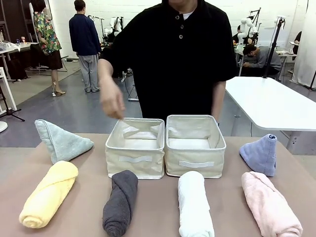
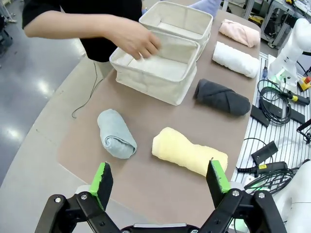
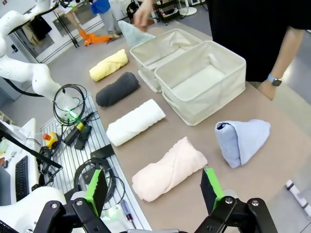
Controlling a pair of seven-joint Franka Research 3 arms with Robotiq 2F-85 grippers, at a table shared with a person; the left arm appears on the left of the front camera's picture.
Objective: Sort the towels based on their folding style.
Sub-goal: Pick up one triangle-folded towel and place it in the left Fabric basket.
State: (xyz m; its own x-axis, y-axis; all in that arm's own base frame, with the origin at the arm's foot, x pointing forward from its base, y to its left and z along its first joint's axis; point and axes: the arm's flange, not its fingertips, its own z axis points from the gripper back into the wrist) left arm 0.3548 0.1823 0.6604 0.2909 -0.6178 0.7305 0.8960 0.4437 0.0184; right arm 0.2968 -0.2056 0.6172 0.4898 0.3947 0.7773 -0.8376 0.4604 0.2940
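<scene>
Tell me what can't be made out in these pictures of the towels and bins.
Front view: the near ends of the white towel and pink towel are cut off by the bottom edge.
Left wrist view: the blue towel is mostly hidden behind the right bin and cut by the top edge.
Right wrist view: the mint towel is partly hidden behind the left bin.
</scene>
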